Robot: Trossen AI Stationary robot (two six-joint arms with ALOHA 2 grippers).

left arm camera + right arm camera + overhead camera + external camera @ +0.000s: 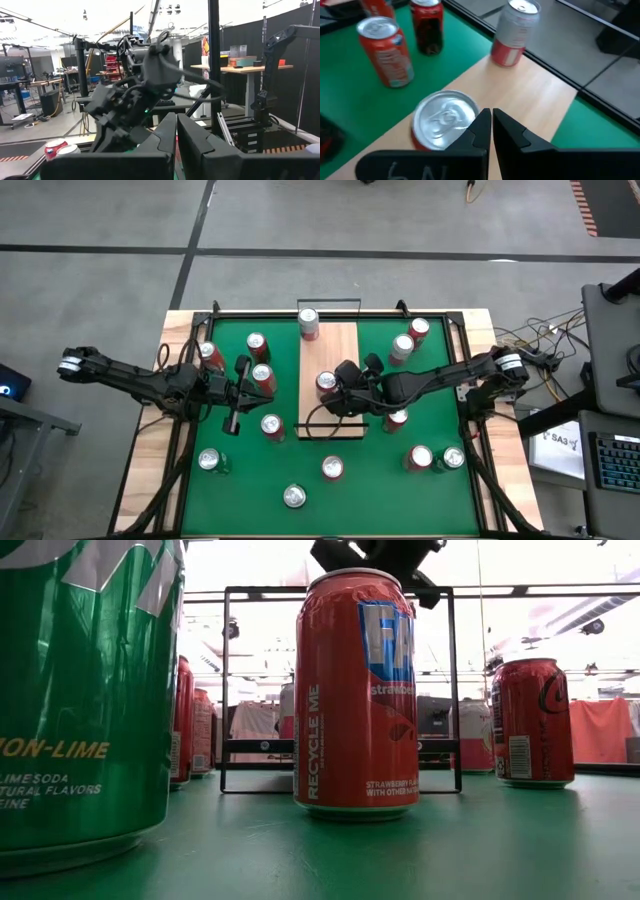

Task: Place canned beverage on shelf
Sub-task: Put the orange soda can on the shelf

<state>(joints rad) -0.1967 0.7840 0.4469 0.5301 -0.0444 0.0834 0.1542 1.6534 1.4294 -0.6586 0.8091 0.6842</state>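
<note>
The shelf (340,345) is a pale wood board in the middle of the green mat, with thin black rails at its short ends. A silver-and-red can (309,323) stands on its far end. A second can (445,121), red with a silver top, stands upright on the board near its middle. My right gripper (491,125) is shut and slants down just beside this can's rim (326,385). My left gripper (176,135) is shut and holds nothing; it hovers over the mat's left part (245,392), pointing toward the right arm. My right gripper's shut fingers (481,127) stand at the rim of the can's top (470,112), coming from the table's right and slanting down. I cannot tell whether they touch the rim. The can stands upright with its base on the shelf.
Several more cans stand about the mat: red ones left of the shelf (258,345) (272,425), others to its right (403,348) (418,458) and near the front edge (294,496). A green can (80,690) and a red strawberry can (355,690) stand nearest the low view.
</note>
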